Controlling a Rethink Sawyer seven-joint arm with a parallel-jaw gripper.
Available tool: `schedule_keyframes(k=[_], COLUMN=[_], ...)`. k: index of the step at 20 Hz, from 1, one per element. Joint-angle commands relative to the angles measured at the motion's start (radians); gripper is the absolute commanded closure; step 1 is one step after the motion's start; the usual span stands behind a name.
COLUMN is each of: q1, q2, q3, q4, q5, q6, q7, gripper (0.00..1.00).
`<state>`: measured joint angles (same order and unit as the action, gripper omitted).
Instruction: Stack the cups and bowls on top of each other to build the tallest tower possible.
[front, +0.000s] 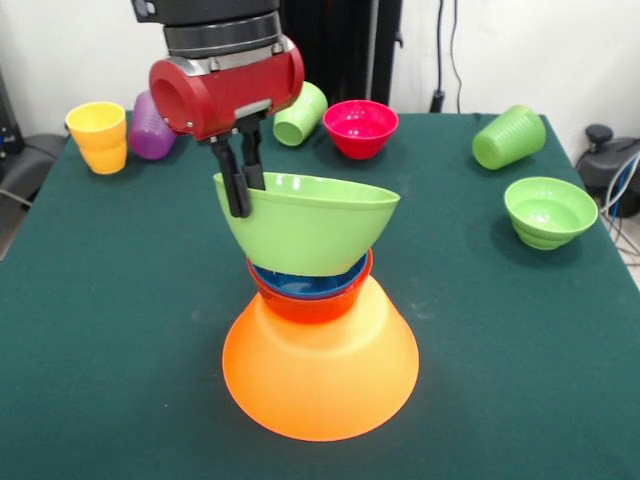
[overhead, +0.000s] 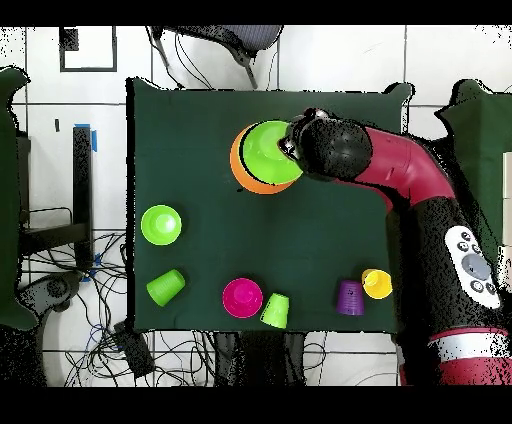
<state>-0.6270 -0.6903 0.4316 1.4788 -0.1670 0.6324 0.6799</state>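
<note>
Above the tower (front: 318, 370), my gripper (front: 242, 190) is clamped over the rim of the large light green bowl (front: 310, 225), one finger inside and one outside. That bowl is held tilted above the blue bowl (front: 305, 284), nested in the red-orange bowl (front: 310, 302) atop the upturned orange bowl (front: 320, 385).

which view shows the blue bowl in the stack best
The front view. There the blue bowl shows as a band nested in the red-orange bowl, under the large green bowl that the gripper holds by its rim. In the overhead view the green bowl hides it entirely.
</note>
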Motion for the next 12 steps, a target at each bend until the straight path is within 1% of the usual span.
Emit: schedule_keyframes(k=[1,7,12], q1=[0.038,0.042,0.046], q2=[0.018,0.005,0.023], q3=[-0.027,-0.03,-0.037], q4=[0.041,0.049,0.039], q5=[-0.057,-0.057,-0.071], q6=[0.112,0.112,0.099], q7=[0.085,0.094,0.093], gripper=[1.0,1.0,1.0])
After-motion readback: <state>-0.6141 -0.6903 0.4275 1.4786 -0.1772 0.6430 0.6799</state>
